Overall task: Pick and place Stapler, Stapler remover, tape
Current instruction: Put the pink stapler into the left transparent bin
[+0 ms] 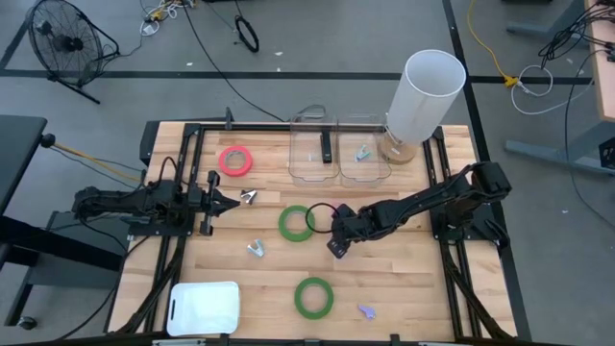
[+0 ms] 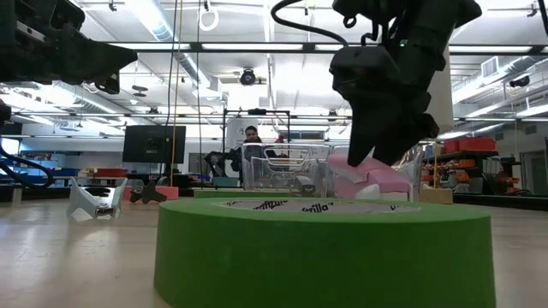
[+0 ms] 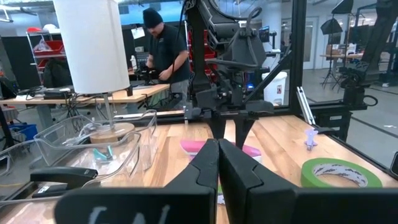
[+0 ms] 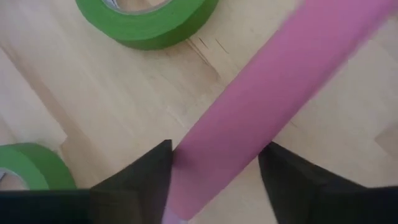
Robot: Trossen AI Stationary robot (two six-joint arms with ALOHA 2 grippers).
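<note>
My right gripper [image 1: 336,242] is near the table's middle, closing on a pink stapler [image 4: 280,81], which my arm hides in the high view. The stapler also shows in the low view [image 2: 377,181]. A green tape roll [image 1: 284,222] lies flat just left of that gripper, and a second green roll [image 1: 300,298] lies near the front edge. The pink-red roll [image 1: 222,160] lies flat at the far left. My left gripper [image 1: 233,199] is shut and empty at the left, beside a silver stapler remover [image 1: 249,197]. My right gripper has the pink stapler's long body between its two fingers, near one end [image 4: 193,180]. The fingers [image 4: 149,171] lie across the stapler and come from above, slanting down. The near green roll hides the stapler's underside in the low view, so I cannot tell whether it is clear of the table.
Two clear bins [image 1: 338,151] stand at the back, one with a black stapler [image 1: 327,144], one with a teal remover [image 1: 362,152]. A tall white cylinder [image 1: 425,94] stands beside them. Another silver remover [image 1: 256,249], a purple remover [image 1: 366,310] and a white board [image 1: 204,308] lie nearer the front.
</note>
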